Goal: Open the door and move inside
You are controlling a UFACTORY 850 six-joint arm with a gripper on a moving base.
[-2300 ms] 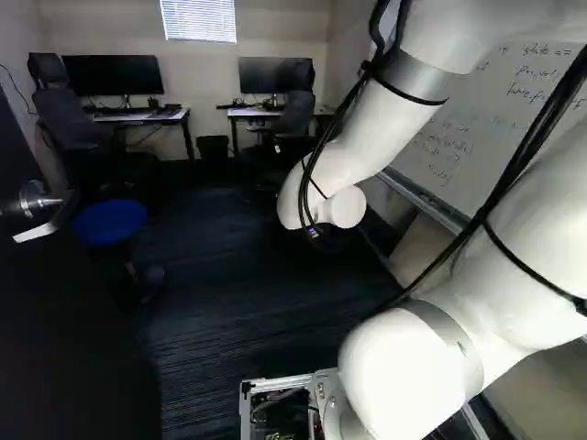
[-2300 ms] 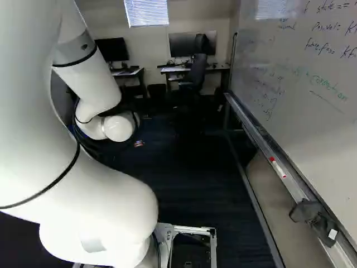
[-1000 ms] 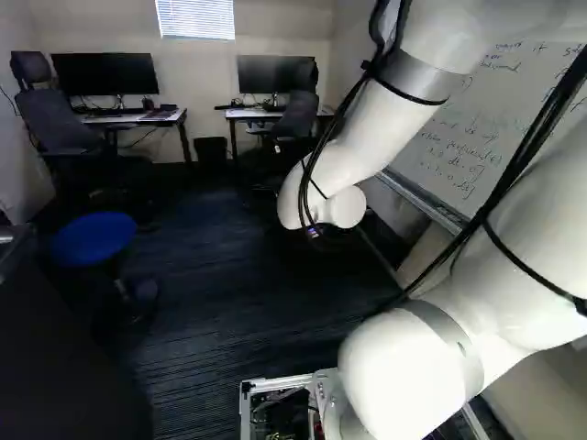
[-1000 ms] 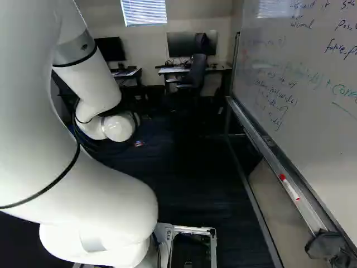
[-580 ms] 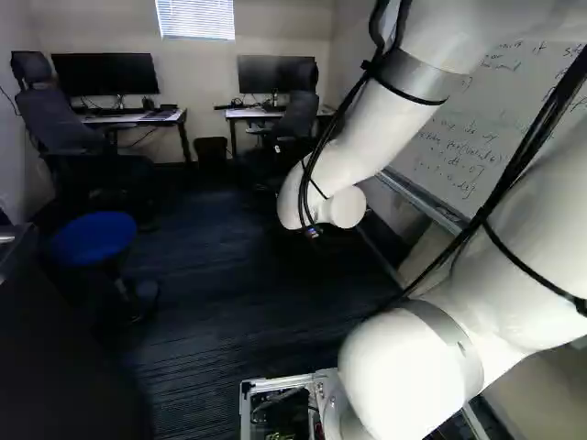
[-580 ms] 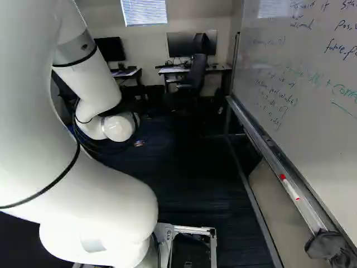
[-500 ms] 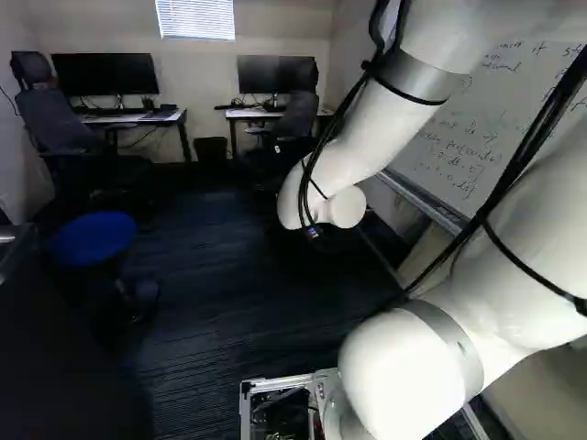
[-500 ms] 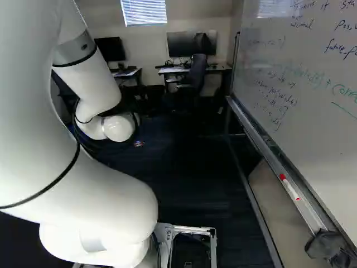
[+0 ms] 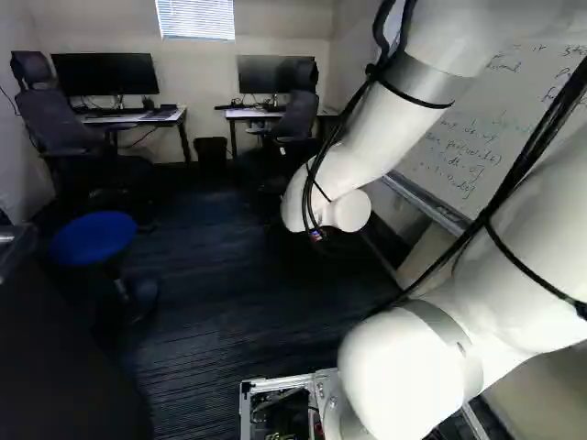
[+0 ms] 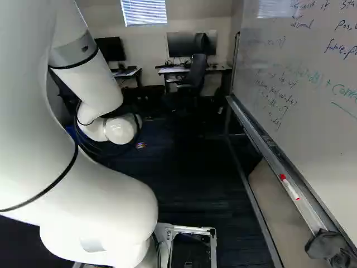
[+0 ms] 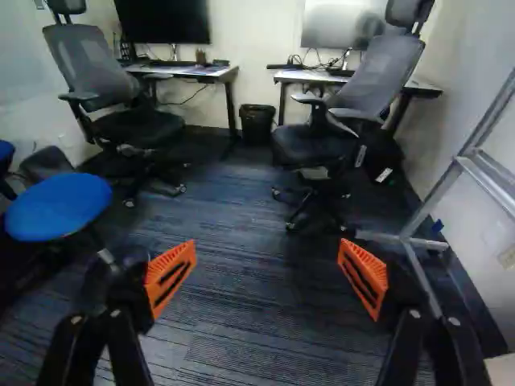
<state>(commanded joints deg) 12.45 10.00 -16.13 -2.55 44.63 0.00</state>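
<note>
The door [image 9: 69,357], at the lower left of the left base view, stands open; entry appears well advanced, though whether the base is fully inside cannot be told. The gripper [image 11: 267,249] is spread, grasping nothing. Handwriting, partly legible, covers the whiteboard [image 10: 312,131].

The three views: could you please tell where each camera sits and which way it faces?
Left base: behind the arm, left; faces ahead, slightly down; arm shows.
Right base: behind, right; faces likewise, whiteboard alongside; arm shows.
Wrist: on the wrist; faces along the open pincer in view, over the floor.
Left base and wrist share the blue stool.
</note>
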